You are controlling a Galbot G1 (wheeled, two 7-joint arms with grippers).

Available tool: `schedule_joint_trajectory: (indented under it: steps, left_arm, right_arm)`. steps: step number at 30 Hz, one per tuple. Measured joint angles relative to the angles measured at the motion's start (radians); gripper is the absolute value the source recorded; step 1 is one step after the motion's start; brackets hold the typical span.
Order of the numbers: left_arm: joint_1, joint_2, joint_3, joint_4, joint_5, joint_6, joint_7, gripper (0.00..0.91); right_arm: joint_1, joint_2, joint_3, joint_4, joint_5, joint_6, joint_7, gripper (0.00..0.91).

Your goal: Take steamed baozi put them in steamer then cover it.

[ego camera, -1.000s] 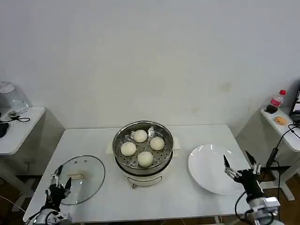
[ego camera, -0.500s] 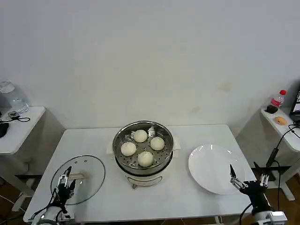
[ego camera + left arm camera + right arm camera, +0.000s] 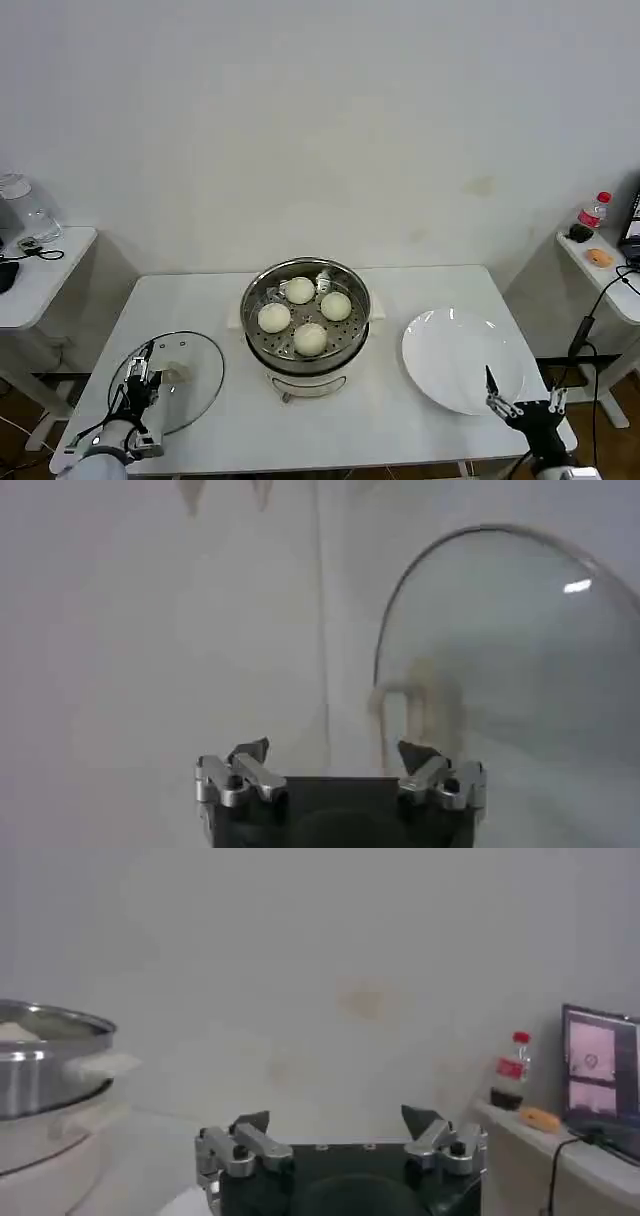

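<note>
Several cream-white baozi (image 3: 310, 338) lie inside the shiny steamer (image 3: 257, 290), which stands on its cream pot base at the table's middle. The glass cover (image 3: 190, 375) lies flat on the table at the front left, its cream bar handle (image 3: 415, 695) showing in the left wrist view. My left gripper (image 3: 143, 378) hovers open over the cover's near-left part, with nothing between its fingers. My right gripper (image 3: 518, 402) is open and empty at the front right table edge, by the white plate. The steamer's rim (image 3: 50, 1023) appears in the right wrist view.
A white plate (image 3: 455, 360) sits right of the steamer. A side table (image 3: 40, 270) with a jar stands at the left. Another side table (image 3: 600, 270) at the right holds a bottle (image 3: 592, 211) and cables.
Both grippers have dropped. The left one shifted right over the cover; the right one drew back off the plate.
</note>
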Motion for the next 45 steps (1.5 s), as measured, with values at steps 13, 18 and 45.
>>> schedule_joint_trajectory:
  steps: [13, 18, 45]
  left_arm:
    - [-0.078, -0.007, 0.029, 0.066, -0.002, -0.006, 0.0, 0.0]
    - [-0.092, -0.015, 0.034, 0.085, -0.006, -0.014, -0.004, 0.0]
    - [-0.038, -0.052, -0.071, -0.008, -0.007, -0.031, -0.066, 0.0]
  right_arm:
    - [-0.015, 0.014, 0.0, -0.003, -0.022, 0.01, -0.003, 0.907]
    - [-0.016, 0.018, -0.004, -0.004, -0.03, 0.012, -0.004, 0.907]
    - [-0.023, 0.01, -0.025, -0.001, -0.05, 0.017, -0.004, 0.907]
